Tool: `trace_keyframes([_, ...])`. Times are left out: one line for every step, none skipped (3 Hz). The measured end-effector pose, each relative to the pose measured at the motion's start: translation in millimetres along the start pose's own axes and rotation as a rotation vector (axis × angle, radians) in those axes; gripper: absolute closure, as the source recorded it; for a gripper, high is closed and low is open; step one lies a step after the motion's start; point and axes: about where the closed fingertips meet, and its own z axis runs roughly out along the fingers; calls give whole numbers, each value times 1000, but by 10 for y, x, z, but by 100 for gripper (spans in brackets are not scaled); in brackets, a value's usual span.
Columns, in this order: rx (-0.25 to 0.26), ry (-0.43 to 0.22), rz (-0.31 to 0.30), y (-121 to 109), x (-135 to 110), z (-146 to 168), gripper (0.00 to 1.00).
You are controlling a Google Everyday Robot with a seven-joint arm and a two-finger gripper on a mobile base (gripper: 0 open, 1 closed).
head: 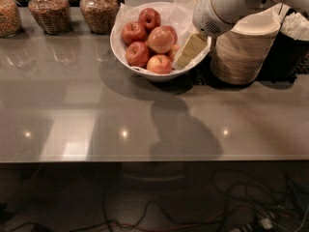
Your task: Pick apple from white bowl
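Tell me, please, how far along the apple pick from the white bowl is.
Done: nothing yet. The gripper hangs over the white bowl at its right side, next to the apples. In hand: the approach to an apple; no apple is lifted, all lie in the bowl. Left: grip one apple and lift it out.

My gripper hangs over the right side of the wide, glossy white bowl, near the pile of red apples. I see some slack on either side of it. Just right of the bowl stands a tall stack of beige disposable bowls. The white arm housing hangs over the gap between them, so that side is closed to me. Three glass jars of grains line the back edge to the left. The grey countertop in front and to the left is open room, and so is the space above the apples on the bowl's left half.
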Motion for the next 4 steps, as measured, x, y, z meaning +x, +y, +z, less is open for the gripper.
trace_keyframes([21, -25, 16, -2, 2, 55, 7])
trace_keyframes([66, -92, 36, -90, -97, 197, 27])
trace_keyframes([85, -139, 56, -137, -144, 345, 31])
trace_keyframes([86, -167, 69, -146, -178, 490, 20])
